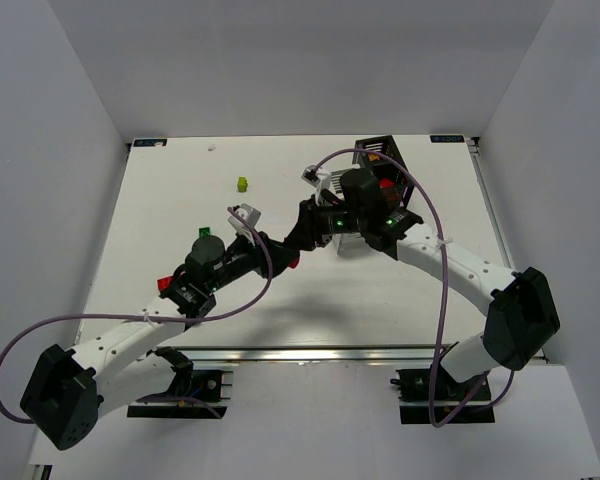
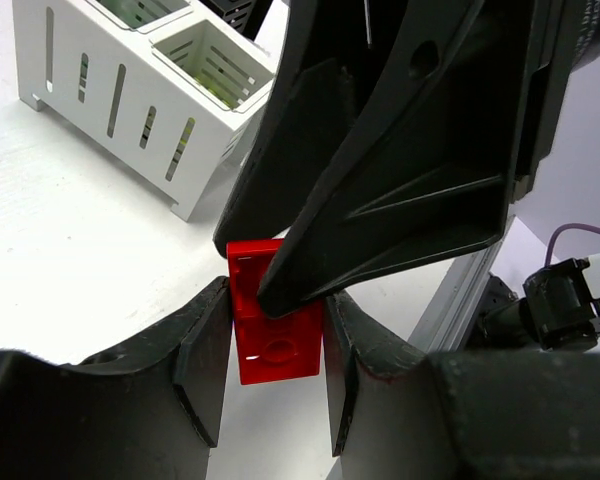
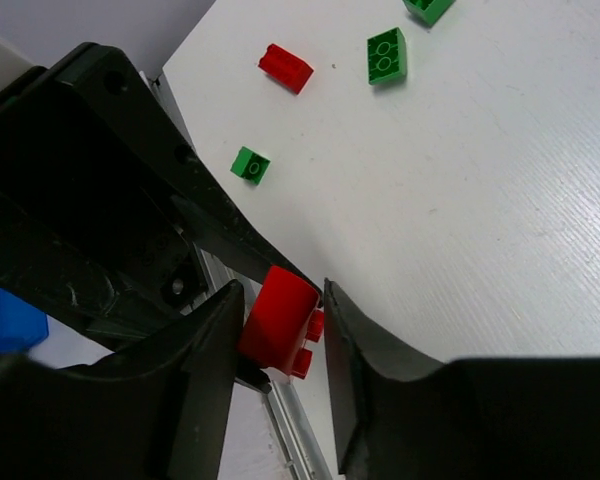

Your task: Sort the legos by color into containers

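A white table [image 1: 180,180] stands enclosed by plain grey walls [image 1: 280,60] (evenly lit).

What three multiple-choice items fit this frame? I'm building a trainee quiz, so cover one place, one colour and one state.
1. The red brick is:
A. between the left gripper's fingers
B. stacked on another brick
C. under an arm's base

2. The lone brick near the table's far edge is:
A. blue
B. lime-yellow
C. orange

3. The white bin stands:
A. upside down
B. on its side
C. upright

Answers:
1. A: the left wrist view shows a finger on each side of it.
2. B: the top view shows it as lime-yellow.
3. C: its open compartments face up.
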You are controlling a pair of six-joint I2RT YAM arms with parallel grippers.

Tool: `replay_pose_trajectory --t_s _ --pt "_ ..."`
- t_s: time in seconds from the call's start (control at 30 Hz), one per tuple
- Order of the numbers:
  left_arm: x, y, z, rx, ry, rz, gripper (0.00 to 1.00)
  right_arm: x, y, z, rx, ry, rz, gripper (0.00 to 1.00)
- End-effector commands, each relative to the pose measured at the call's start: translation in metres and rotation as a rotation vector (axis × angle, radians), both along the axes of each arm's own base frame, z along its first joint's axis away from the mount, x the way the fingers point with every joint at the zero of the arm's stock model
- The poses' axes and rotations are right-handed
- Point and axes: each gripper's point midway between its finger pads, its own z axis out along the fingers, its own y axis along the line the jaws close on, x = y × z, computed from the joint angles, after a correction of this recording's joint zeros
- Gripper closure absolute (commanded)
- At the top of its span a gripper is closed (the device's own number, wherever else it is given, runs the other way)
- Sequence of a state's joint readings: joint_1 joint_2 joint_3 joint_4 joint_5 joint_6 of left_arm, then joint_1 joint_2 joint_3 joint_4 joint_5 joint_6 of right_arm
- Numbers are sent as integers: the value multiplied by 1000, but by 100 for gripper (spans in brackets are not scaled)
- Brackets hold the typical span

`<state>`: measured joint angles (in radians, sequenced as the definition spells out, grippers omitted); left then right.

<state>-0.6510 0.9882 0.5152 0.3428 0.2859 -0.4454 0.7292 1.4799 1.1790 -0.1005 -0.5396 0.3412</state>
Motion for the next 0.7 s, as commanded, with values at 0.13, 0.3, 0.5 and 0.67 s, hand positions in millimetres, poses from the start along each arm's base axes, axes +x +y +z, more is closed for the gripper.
replay_pose_trajectory --t_s 0.13,0.3,0.5,0.67 --pt "8 -5 41 -38 -95 9 100 -11 4 0 22 14 56 73" --pt "11 -2 50 -33 -117 30 100 -17 4 1 32 23 87 86" --pt "13 1 53 -26 -119 56 79 -19 4 12 61 2 99 100" --pt "12 4 49 -30 -102 67 62 -10 2 20 75 -20 83 100"
